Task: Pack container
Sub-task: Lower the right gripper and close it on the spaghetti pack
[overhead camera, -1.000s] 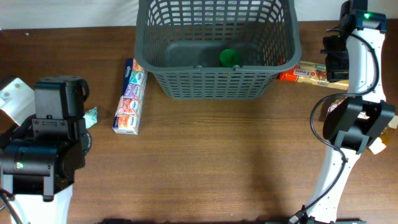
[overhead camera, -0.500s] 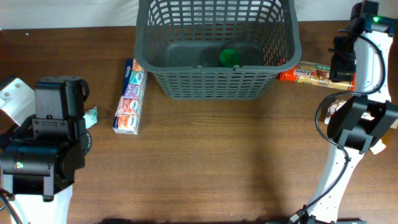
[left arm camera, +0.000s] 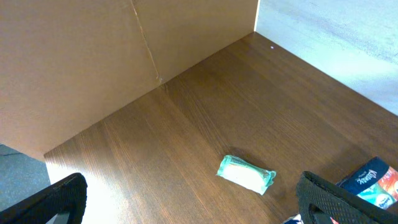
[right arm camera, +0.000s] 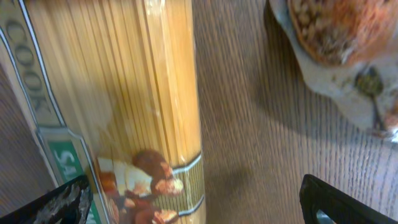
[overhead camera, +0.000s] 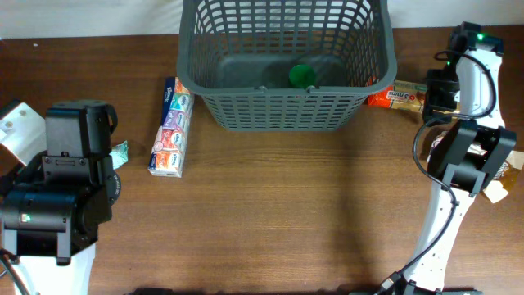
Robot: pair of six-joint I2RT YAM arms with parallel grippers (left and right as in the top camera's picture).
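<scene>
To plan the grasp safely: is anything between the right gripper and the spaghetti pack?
Nothing visible. In the right wrist view, the spaghetti pack lies close below the open right gripper, with no object between them.

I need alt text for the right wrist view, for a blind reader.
A packet of spaghetti lies on the wooden table, close below the open right gripper. Part of another food packet shows at the top right.
</scene>
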